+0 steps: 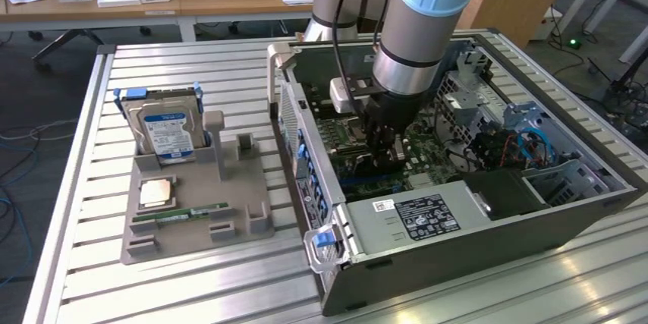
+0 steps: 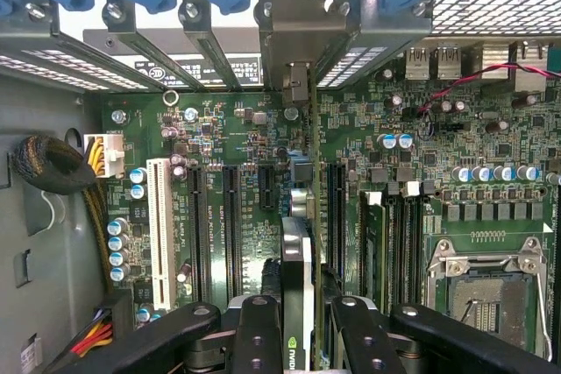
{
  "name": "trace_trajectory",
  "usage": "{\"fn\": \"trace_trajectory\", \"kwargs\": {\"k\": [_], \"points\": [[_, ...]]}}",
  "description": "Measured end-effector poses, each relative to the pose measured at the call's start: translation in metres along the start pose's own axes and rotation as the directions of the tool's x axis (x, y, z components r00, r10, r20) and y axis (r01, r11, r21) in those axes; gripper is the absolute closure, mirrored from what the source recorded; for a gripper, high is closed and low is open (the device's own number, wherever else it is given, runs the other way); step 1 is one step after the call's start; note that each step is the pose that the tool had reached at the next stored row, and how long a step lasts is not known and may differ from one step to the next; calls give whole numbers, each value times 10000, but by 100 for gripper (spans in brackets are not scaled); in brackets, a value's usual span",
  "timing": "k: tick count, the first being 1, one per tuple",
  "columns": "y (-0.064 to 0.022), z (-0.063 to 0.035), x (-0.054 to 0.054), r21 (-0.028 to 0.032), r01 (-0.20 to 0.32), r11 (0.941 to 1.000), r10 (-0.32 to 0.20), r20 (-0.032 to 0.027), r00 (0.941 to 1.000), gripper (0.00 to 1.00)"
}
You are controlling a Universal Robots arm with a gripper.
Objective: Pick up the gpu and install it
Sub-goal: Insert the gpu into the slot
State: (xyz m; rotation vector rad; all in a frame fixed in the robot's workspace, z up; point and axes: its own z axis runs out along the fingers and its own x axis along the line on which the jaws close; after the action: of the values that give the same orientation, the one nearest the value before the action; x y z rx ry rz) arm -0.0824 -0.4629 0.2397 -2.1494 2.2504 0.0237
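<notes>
The gpu (image 2: 296, 251) is seen edge-on in the wrist view, a thin card with a dark face standing on edge over the green motherboard (image 2: 237, 137). Its silver end bracket (image 2: 294, 32) reaches the rear slot openings of the case. My gripper (image 2: 298, 326) is shut on the card, one black finger (image 2: 256, 330) on each side. The card lines up between the long black expansion slots (image 2: 230, 216); whether it is seated I cannot tell. In the exterior view my gripper (image 1: 383, 153) reaches down into the open computer case (image 1: 445, 271).
A white slot (image 2: 159, 225) and the CPU socket (image 2: 482, 278) flank the card. Cables (image 2: 53, 168) lie at the case wall. Outside, a grey holder (image 1: 193, 202) carries a blue-labelled hard drive (image 1: 167, 130), a RAM stick (image 1: 182, 212) and a CPU (image 1: 155, 193).
</notes>
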Motion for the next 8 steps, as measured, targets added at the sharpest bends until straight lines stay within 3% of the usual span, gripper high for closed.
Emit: {"fn": "trace_trajectory", "kwargs": {"k": [3,6,8], "points": [[0,4,-1,2,-2,10000,2,10,10000,72],[0,0,0,0,-1,10000,1,0,10000,60],[0,0,0,0,-1,10000,1,1,10000,60]]}}
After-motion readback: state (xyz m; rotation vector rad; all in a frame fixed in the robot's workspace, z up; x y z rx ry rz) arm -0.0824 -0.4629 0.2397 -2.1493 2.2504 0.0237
